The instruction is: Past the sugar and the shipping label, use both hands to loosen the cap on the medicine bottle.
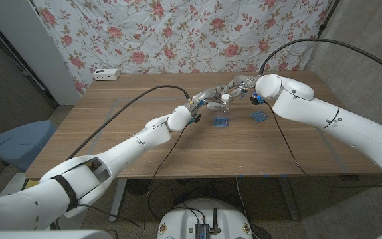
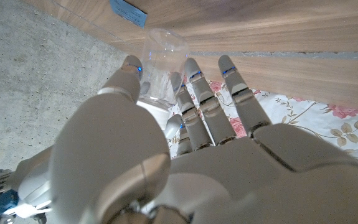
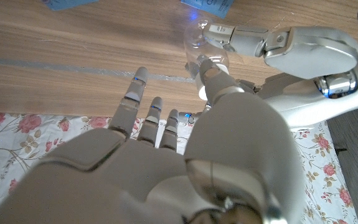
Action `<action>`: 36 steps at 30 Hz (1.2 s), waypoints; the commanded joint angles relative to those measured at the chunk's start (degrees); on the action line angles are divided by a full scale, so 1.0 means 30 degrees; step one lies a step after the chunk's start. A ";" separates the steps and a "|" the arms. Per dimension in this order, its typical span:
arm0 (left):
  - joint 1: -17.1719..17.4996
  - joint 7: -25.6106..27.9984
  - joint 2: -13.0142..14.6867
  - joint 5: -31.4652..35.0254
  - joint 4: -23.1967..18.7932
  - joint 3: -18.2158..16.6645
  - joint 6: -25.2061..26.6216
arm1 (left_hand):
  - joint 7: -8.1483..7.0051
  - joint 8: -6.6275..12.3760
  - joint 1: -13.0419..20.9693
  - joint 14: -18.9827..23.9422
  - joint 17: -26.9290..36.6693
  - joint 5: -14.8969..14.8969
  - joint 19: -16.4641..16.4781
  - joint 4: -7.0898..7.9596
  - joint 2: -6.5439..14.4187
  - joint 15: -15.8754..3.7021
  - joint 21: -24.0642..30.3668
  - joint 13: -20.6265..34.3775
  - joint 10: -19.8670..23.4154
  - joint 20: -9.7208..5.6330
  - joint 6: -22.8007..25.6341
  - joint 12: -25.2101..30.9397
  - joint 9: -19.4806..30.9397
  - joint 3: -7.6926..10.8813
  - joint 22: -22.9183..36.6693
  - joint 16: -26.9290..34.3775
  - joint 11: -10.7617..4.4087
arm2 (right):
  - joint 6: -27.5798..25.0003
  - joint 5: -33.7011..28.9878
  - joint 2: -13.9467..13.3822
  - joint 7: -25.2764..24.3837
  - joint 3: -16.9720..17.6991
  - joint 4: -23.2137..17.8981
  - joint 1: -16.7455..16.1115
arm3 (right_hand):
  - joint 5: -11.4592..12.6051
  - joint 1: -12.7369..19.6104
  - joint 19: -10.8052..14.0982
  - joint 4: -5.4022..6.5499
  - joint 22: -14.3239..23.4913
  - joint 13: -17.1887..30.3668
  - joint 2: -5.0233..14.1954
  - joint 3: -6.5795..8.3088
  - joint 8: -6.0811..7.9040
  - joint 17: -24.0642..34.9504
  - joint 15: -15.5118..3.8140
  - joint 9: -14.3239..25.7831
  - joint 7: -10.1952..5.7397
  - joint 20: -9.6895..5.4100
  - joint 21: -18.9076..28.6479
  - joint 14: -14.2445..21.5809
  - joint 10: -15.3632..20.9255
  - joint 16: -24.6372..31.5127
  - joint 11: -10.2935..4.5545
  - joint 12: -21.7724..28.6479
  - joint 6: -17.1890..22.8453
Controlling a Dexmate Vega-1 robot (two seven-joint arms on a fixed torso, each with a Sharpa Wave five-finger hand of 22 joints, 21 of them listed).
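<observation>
At the far left edge of the wooden bench (image 1: 111, 119) a small white box (image 1: 106, 74) lies near the flowered cloth (image 1: 177, 33) that hangs behind. The left arm reaches from the lower left corner across the bench toward its middle far part, and the left hand (image 1: 207, 99) grasps the clear medicine bottle (image 1: 224, 100), which is held up over the bench between the two hands. In the left wrist view the left hand (image 2: 191, 124) has its thumb on one side of the transparent bottle (image 2: 163, 62) and its fingers (image 2: 194, 81) on the other, wrapped about the body. Just nearer the robot than the bottle, a blue packet (image 1: 220, 122) lies on the bench, and a second blue packet (image 1: 260, 117) lies to its right, the two apart from each other. The right arm comes in from the lower right corner, and the right hand (image 1: 244, 86) meets the bottle from the other side, at its white cap end. In the right wrist view the right hand (image 3: 185, 118) has its thumb (image 3: 213, 78) against the bottle (image 3: 197, 40), close to the left hand's fingers (image 3: 241, 37), while its other fingers are spread and stand away from the bottle; whether the right hand truly grips the cap or only touches it, I cannot tell.
</observation>
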 commanded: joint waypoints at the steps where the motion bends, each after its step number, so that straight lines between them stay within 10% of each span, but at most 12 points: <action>1: 0.0363 0.0106 0.0236 0.0059 -0.0571 -0.0117 0.0218 | -0.0078 0.0073 -0.0074 0.0192 0.0053 0.0065 -0.0046 0.0055 0.0116 -0.0976 0.0028 0.0095 0.0565 -0.0018 0.0057 0.0069 0.0031 0.0234 0.0036 0.0054 -0.0459 | 0.0235 0.0843 -0.0253 -0.0803 0.0570 -0.0494 -0.0581 | 0.0056 0.0213 0.0024 0.0011 0.0036 0.0037 -0.0126 0.0130 0.0058 0.0038 -0.0039 0.0100 -0.0134 -0.0041 0.0106 -0.0076 -0.0030 0.0102 0.0126 0.0038 0.0547; 36: 0.0495 0.0088 0.0383 0.0123 -0.0715 -0.0292 0.0019 | -0.0077 0.0067 -0.0110 0.0248 0.0060 0.0062 -0.0055 0.0040 0.0100 -0.0995 0.0026 0.0099 0.0553 -0.0022 0.0037 0.0063 0.0031 0.0317 0.0036 0.0073 -0.0445 | -0.0420 0.1869 -0.0725 0.0278 -0.0023 -0.0890 0.0452 | -0.0469 0.0290 -0.1016 0.0334 0.0050 0.0029 -0.1494 -0.0775 -0.2373 -0.0081 0.0834 -0.0495 -0.0092 0.0244 -0.0012 -0.1330 -0.1651 -0.0196 0.1220 -0.0199 -0.3462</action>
